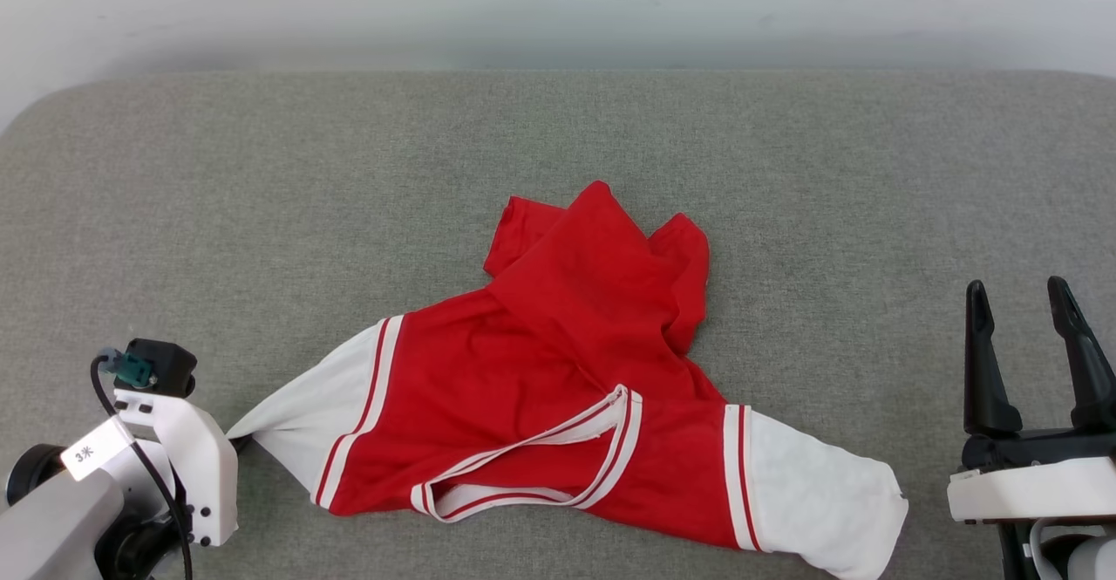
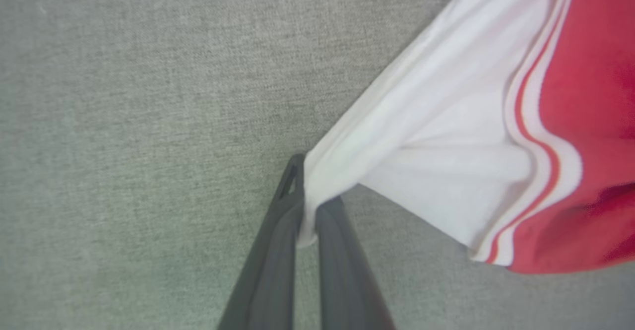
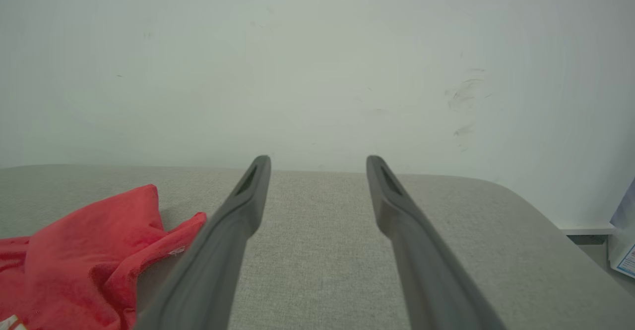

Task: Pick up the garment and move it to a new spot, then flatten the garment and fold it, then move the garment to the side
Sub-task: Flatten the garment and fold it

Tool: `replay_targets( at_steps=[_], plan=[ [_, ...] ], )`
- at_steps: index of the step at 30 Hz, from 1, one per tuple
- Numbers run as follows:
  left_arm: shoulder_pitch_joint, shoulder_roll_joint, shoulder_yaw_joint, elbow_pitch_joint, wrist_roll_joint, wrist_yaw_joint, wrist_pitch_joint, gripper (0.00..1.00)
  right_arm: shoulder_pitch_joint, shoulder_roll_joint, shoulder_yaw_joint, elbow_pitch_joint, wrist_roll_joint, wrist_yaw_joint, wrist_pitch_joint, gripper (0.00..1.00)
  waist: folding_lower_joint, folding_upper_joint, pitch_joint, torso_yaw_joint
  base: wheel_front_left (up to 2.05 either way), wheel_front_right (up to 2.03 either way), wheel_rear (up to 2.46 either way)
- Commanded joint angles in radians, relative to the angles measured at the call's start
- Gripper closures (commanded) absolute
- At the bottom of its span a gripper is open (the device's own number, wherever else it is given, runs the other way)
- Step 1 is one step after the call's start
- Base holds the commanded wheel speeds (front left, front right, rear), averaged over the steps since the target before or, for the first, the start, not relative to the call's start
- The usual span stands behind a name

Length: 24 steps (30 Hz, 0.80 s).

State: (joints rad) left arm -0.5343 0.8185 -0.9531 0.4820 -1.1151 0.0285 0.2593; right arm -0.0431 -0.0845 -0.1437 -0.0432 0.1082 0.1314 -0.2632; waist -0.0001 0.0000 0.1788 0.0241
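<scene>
left end effector (image 2: pixel 311 191) pinches garment (image 1: pixel 558 362) by sleeve — right end effector (image 1: pixel 1016 288) open

- Seen from its own wrist, the left tool (image 2: pixel 312 183) has its two dark fingers (image 2: pixel 278 250) pressed together, pinching a corner of the garment (image 1: pixel 540 371) at its white sleeve.
- In the head view, the left arm's white wrist housing (image 1: pixel 196 467) angles inward from a pale grey forearm (image 1: pixel 52 519) at the lower left.
- The right tool (image 1: pixel 1017 288) rests at the lower right, fingers upright and spread wide, nothing between them.
</scene>
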Motion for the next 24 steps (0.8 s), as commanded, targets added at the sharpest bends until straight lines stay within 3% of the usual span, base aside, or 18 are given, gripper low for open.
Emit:
replay_targets(
  at_steps=[1, 2, 3, 4, 6, 7, 15, 20, 24],
  plan=[
    [0.022, -0.01, -0.002, 0.031, -0.004, -0.002, -0.006, 1.0, 0.003, -0.006, 0.001, 0.006, -0.007, -0.001, -0.002, 0.0, 0.0001, 0.0, -0.004, 0.0, 0.0, 0.0, 0.0],
    [0.022, -0.018, -0.004, 0.04, 0.0, -0.004, -0.015, 1.0, 0.006, -0.007, 0.0, 0.008, -0.007, -0.001, -0.002, 0.0, 0.0001, 0.0, -0.007, 0.0, 0.0, 0.0, 0.0],
    [-0.01, -0.06, 0.011, 0.054, 0.051, 0.016, -0.139, 0.0, 0.02, -0.012, -0.009, 0.02, -0.002, -0.001, -0.002, 0.0, 0.0001, 0.0, -0.033, 0.012, 0.0, 0.0, 0.0],
    [-0.018, -0.08, 0.024, 0.034, 0.084, 0.047, -0.235, 0.0, 0.021, -0.024, -0.01, 0.024, 0.004, -0.001, -0.002, 0.0, 0.0001, 0.0, -0.055, 0.024, 0.0, 0.0, 0.0],
    [-0.016, -0.085, 0.031, 0.022, 0.096, 0.062, -0.27, 0.0, 0.021, -0.029, -0.01, 0.024, 0.006, -0.001, -0.002, 0.0, 0.0001, 0.0, -0.062, 0.029, 0.0, 0.0, 0.0],
    [0.008, -0.096, 0.043, -0.025, 0.128, 0.115, -0.361, 0.0, 0.018, -0.044, -0.009, 0.02, 0.011, -0.001, -0.002, 0.0, 0.0001, 0.0, -0.086, 0.043, 0.0, 0.0, 0.0],
    [0.124, -0.102, 0.095, -0.207, 0.186, 0.293, -0.509, 0.0, -0.011, -0.151, 0.057, 0.007, 0.045, -0.001, 0.048, 0.0, 0.0001, 0.0, -0.116, 0.065, 0.0, 0.0, 0.0],
    [0.208, -0.126, 0.2, -0.342, 0.288, 0.407, -0.526, 0.0, -0.014, -0.299, 0.175, -0.047, 0.114, -0.001, 0.202, 0.0, 0.0001, 0.0, -0.117, 0.07, 0.0, 0.0, 0.0],
    [0.309, -0.168, 0.309, -0.433, 0.404, 0.456, -0.524, 0.0, -0.007, -0.445, 0.286, -0.111, 0.197, -0.001, 0.392, 0.0, 0.0001, 0.0, -0.112, 0.072, 0.0, 0.0, 0.0]
  ],
)
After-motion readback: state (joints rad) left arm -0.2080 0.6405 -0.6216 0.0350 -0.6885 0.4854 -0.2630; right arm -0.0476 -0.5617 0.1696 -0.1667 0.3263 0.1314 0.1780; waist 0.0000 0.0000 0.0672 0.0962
